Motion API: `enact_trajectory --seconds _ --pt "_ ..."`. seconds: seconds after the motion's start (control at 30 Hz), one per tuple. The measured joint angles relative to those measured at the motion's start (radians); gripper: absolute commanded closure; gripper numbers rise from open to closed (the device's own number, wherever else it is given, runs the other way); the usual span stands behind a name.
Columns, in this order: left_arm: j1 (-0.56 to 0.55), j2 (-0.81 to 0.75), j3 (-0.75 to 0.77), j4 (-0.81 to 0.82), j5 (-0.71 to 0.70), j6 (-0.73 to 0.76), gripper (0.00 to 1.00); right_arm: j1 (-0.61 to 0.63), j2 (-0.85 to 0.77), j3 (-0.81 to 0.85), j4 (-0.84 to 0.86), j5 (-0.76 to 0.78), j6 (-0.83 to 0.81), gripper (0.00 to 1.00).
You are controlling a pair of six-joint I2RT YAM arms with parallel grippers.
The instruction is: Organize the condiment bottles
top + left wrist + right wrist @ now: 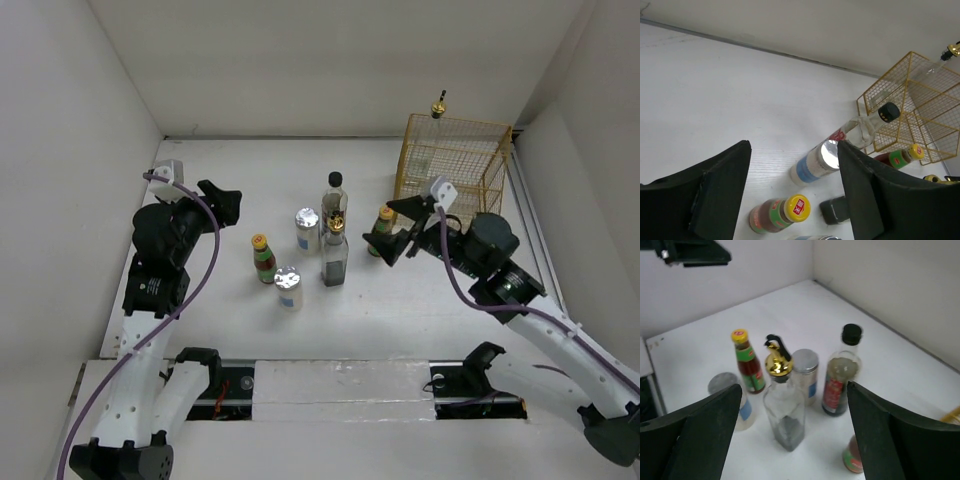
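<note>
Top external, gold-spouted bottle [438, 106] in basket [460, 120], outside right wrist view

In the right wrist view, a red bottle [854, 460] at the lower edge shows only a red-and-green sliver. The rest is behind a finger [895, 440] of the right gripper [793, 386] or past the frame. At lower left the other finger covers part of a silver-lidded jar [727, 387]. At the right edge only a yellow sliver of the wire basket [952, 415] appears.

In the left wrist view, the bottom edge leaves just a silver rim [812, 238], too little to tell which jar. The left gripper [792, 142] hides all but the dark base [834, 210] of one bottle. At upper right the frame cuts the gold-spouted bottle [952, 50].
</note>
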Motion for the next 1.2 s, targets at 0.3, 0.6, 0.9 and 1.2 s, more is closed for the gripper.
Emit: enact_trajectory --seconds 0.3,0.6,0.9,1.2 --pt "0.008 0.006 0.0 0.002 0.011 -0.001 0.31 0.148 0.223 -0.002 -0.005 0.042 -0.039 0.06" --pt "0.009 0.007 0.0 0.002 0.02 -0.001 0.31 0.188 0.392 -0.001 0.167 0.13 -0.039 0.08" --pt "0.009 0.008 0.0 0.002 0.02 -0.001 0.31 0.206 0.528 0.003 0.306 0.174 -0.035 0.25" --pt "0.009 0.01 0.0 0.003 0.037 -0.001 0.31 0.218 0.535 -0.012 0.422 0.215 -0.021 0.61"
